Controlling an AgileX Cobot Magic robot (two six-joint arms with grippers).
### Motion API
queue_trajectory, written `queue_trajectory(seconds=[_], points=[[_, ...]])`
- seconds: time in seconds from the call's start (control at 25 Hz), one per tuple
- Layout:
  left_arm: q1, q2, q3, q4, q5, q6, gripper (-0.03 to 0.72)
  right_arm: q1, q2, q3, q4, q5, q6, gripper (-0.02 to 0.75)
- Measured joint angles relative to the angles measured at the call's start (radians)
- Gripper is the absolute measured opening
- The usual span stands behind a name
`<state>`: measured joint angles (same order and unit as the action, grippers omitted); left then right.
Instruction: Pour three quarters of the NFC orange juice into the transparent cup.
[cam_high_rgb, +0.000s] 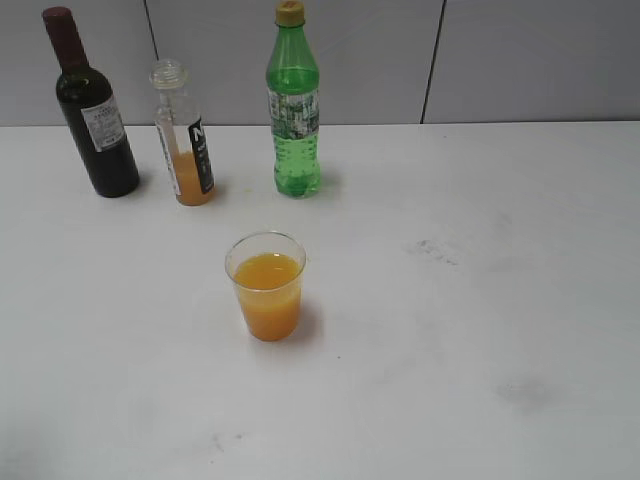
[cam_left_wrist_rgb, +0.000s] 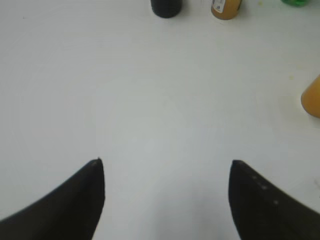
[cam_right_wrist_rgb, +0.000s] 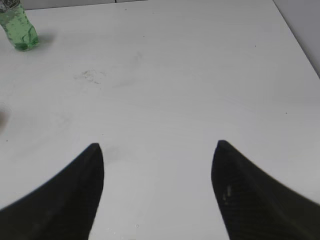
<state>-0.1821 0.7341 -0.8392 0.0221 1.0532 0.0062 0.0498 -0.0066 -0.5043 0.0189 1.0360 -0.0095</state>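
The NFC orange juice bottle (cam_high_rgb: 183, 135) stands upright and capless at the back of the table, with a little juice left at its bottom; its base shows in the left wrist view (cam_left_wrist_rgb: 226, 7). The transparent cup (cam_high_rgb: 266, 285) stands in the middle of the table, holding orange juice to well over half its height; its edge shows in the left wrist view (cam_left_wrist_rgb: 312, 97). My left gripper (cam_left_wrist_rgb: 166, 165) is open and empty over bare table. My right gripper (cam_right_wrist_rgb: 157, 147) is open and empty over bare table. Neither gripper shows in the exterior view.
A dark wine bottle (cam_high_rgb: 92, 105) stands left of the juice bottle. A green bottle (cam_high_rgb: 294, 105) stands to its right, seen also in the right wrist view (cam_right_wrist_rgb: 17, 25). The white table (cam_high_rgb: 480, 300) meets a grey wall behind. The table's right edge shows in the right wrist view (cam_right_wrist_rgb: 297, 42).
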Motion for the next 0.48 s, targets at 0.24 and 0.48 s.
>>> queue_trajectory(seconds=[0.24,0.48], points=[[0.000,-0.145,0.142,-0.016,-0.028,0.000,0.591,0.000,0.000,0.000,0.000,0.000,0.000,0.519],[0.000,-0.220,0.243,-0.022,-0.044,0.000,0.589,0.000,0.000,0.000,0.000,0.000,0.000,0.519]])
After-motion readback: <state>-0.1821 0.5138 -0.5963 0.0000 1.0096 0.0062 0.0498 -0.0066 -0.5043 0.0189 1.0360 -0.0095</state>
